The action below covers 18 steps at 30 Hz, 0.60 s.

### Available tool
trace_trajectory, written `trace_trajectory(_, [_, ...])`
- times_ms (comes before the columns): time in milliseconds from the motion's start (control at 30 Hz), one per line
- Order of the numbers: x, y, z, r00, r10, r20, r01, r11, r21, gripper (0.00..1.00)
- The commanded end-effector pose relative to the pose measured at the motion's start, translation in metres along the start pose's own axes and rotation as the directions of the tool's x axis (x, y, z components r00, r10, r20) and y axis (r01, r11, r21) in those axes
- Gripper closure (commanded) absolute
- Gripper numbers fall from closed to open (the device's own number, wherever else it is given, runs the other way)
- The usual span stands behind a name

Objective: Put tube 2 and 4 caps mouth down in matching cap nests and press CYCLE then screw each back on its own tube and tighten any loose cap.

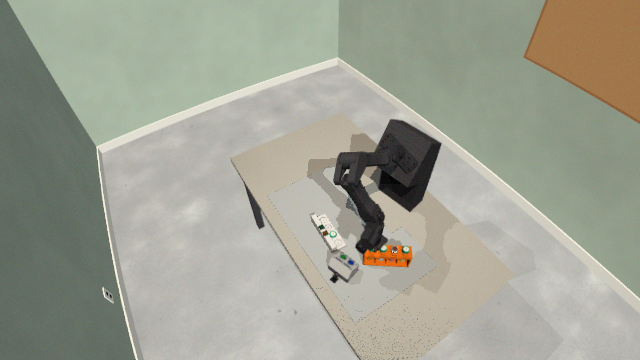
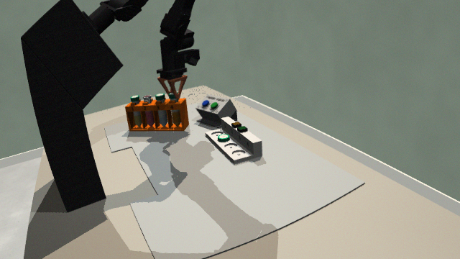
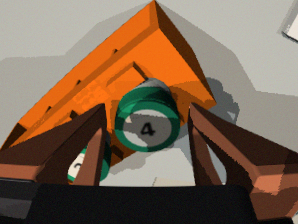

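The orange decapping station [image 2: 157, 114] holds four tubes. Tube 1 [image 2: 135, 98] and tube 3 [image 2: 160, 96] carry green caps. Tube 2 [image 2: 146, 98] stands open, with no cap. One green cap [image 2: 223, 137] lies in the second nest from the key desk end of the cap tray [image 2: 231, 144]. My gripper [image 2: 172, 93] points down over tube 4 at the station's right end. In the wrist view, my gripper [image 3: 147, 112] is open, and the green cap marked 4 [image 3: 147, 125] sits on its tube between the fingers with a gap on each side.
The small desk with the blue key [image 2: 205, 103] and green key [image 2: 214, 105] stands just right of the station. The console's amber lamp [image 2: 236, 124] and green lamp [image 2: 242, 128] look dark. The arm's black base block [image 2: 68, 108] stands at the left.
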<state>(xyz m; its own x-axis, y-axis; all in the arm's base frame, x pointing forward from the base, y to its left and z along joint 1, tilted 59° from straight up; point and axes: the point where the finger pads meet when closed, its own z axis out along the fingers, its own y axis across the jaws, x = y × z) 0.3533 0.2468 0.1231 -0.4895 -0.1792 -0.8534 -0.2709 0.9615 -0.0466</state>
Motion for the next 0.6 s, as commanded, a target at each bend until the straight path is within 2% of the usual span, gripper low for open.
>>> trace_trajectory(0, [-0.0019,0.0010,-0.0018,0.965,0.261,0.005,-0.261,0.965,-0.005,0.51])
trace_trajectory(67, [-0.0019,0.0010,-0.0018,0.940,0.340,0.004,-0.340,0.940,-0.006,0.51])
trace_trajectory(100, [-0.0018,0.0010,-0.0017,0.909,0.417,0.004,-0.417,0.909,-0.006,0.51])
trace_trajectory(133, [-0.0018,0.0010,-0.0018,0.909,0.417,0.004,-0.417,0.909,-0.006,0.51])
trace_trajectory(200, [-0.0017,0.0009,-0.0017,0.835,0.550,0.003,-0.550,0.835,-0.007,0.51])
trace_trajectory(233, [-0.0016,0.0010,-0.0017,0.827,0.562,0.003,-0.562,0.827,-0.007,0.51])
trace_trajectory(267, [-0.0016,0.0009,-0.0017,0.777,0.629,0.002,-0.629,0.777,-0.007,0.51])
trace_trajectory(333, [-0.0016,0.0009,-0.0017,0.777,0.629,0.002,-0.629,0.777,-0.007,0.51])
trace_trajectory(433, [-0.0015,0.0009,-0.0017,0.612,0.791,0.000,-0.790,0.612,-0.007,0.51])
trace_trajectory(467, [-0.0015,0.0009,-0.0017,0.597,0.802,0.000,-0.802,0.597,-0.007,0.51])
trace_trajectory(500, [-0.0015,0.0009,-0.0017,0.529,0.849,0.000,-0.849,0.529,-0.007,0.51])
trace_trajectory(533, [-0.0014,0.0009,-0.0017,0.529,0.849,0.000,-0.849,0.529,-0.007,0.51])
trace_trajectory(567, [-0.0014,0.0009,-0.0017,0.456,0.890,-0.001,-0.890,0.456,-0.007,0.51])
